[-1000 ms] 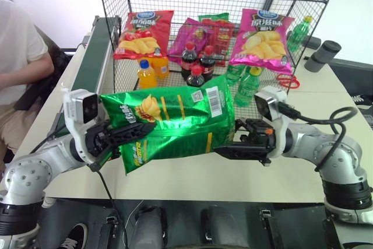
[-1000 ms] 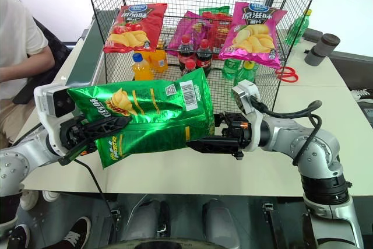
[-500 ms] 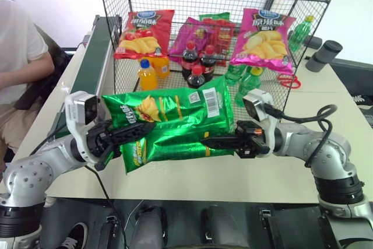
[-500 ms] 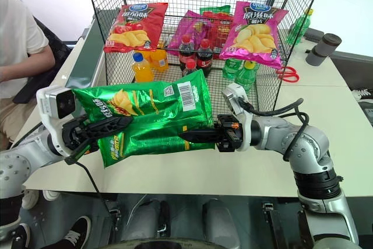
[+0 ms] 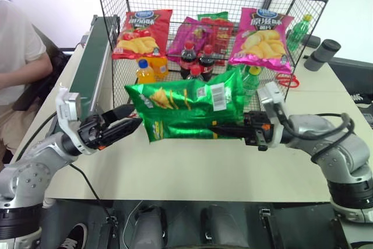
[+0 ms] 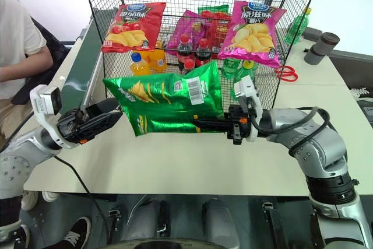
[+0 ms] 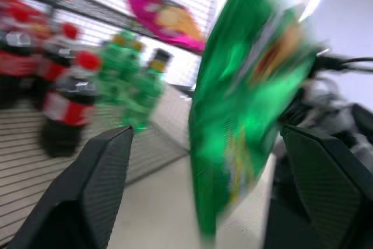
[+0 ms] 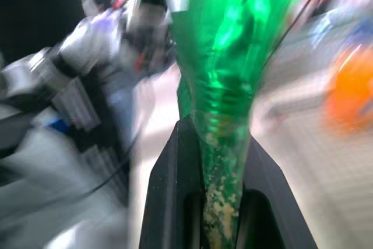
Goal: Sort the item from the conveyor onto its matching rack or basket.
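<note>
Green crisp bag held above the table, before the wire rack.
The bag's lower edge is pinched by the right gripper; the left gripper is spread, apparently clear of it.

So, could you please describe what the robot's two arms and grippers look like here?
Both arms are silver-grey metal with rounded joint housings. Each wrist bears a small pale grey camera block with a dark lens. The left gripper and right gripper each have two long matte black fingers. Thin black cables loop along the right forearm and trail down from the left wrist. Small orange-red marks show at the gripper bases.
</note>
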